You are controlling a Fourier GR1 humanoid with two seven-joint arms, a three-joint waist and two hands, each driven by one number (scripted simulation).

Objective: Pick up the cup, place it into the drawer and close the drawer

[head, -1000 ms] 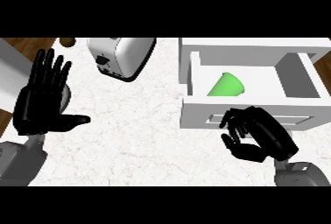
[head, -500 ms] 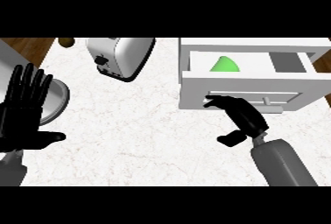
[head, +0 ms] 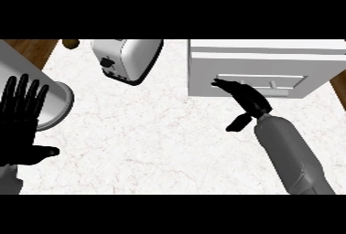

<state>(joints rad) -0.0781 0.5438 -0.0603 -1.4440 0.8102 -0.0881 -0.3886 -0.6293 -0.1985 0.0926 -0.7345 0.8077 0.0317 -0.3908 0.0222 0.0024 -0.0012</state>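
White marble desk [head: 155,137] fills your view. Your right hand [head: 243,97], fingers straight, presses the drawer [head: 260,73] front, which looks shut or nearly so. No cup shows, presumably inside. Little remains but withdrawing over open desk. Your left hand [head: 21,119] rests open at the left edge, toaster [head: 128,58] well apart.
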